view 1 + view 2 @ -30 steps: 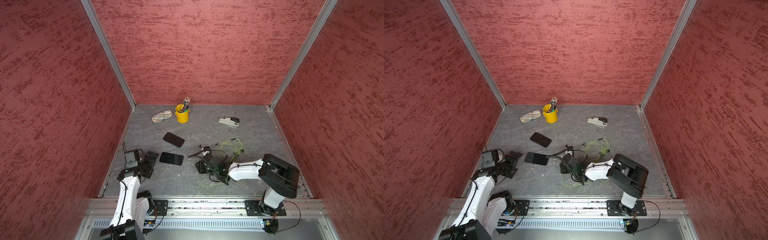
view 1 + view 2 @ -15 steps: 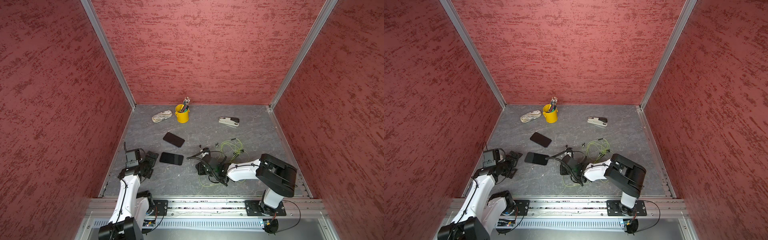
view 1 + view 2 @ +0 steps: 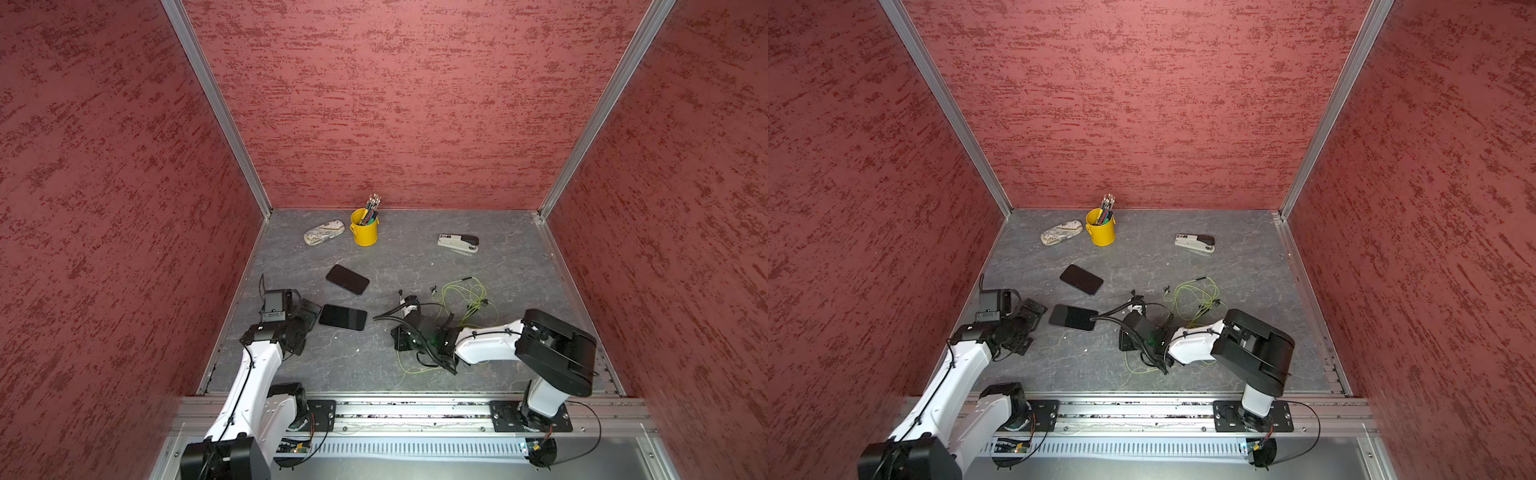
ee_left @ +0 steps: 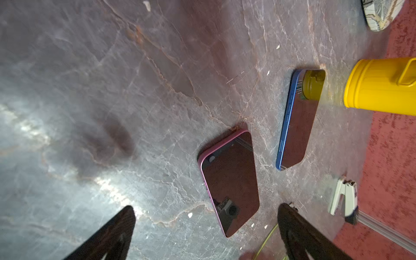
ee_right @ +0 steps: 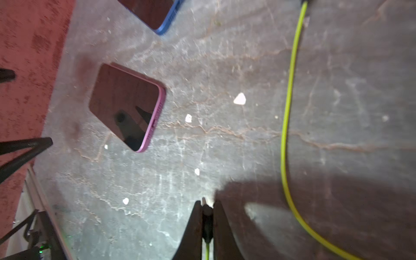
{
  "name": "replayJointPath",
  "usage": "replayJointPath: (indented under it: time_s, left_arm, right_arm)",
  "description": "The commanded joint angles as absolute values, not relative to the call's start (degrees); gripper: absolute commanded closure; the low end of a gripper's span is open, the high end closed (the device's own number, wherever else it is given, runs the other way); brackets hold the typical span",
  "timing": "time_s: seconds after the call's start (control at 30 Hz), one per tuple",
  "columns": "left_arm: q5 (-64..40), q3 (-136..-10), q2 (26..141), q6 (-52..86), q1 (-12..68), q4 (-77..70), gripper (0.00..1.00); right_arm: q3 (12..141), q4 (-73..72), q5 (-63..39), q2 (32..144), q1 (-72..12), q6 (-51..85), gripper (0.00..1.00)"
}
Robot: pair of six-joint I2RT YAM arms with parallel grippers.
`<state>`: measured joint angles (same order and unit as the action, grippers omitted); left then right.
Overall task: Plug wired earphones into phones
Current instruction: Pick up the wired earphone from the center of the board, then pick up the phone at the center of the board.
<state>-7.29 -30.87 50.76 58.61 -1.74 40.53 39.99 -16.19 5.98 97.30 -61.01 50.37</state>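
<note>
Where right fingers [image 5: 193, 227] meet, plug [image 5: 207, 216] sits

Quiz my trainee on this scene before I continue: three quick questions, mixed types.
1. True or false: the right hand is shut on an earphone plug.
2. The left hand is: A) open, B) shut on a phone, C) shut on a cable.
3. Which lies nearer the left hand: the pink-edged phone or the blue-edged phone?
Key: 1 true; 2 A; 3 the pink-edged phone.
</note>
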Motion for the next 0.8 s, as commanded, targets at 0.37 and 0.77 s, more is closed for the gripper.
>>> replayJointPath:
  time_s: [0.37, 0.77]
  left_arm:
    - [10.3, -52.4, 82.2, 83.2, 26.1, 54.0, 0.00]
    - [5.4, -56.9, 91.7, 88.5, 26.3, 50.0, 0.01]
  right_arm:
    - [30.8, -45.5, 5.5, 90.5, -60.2, 58.2, 1.00]
    - [27.7, -52.1, 3.9, 92.6, -59.7, 61.6, 1.00]
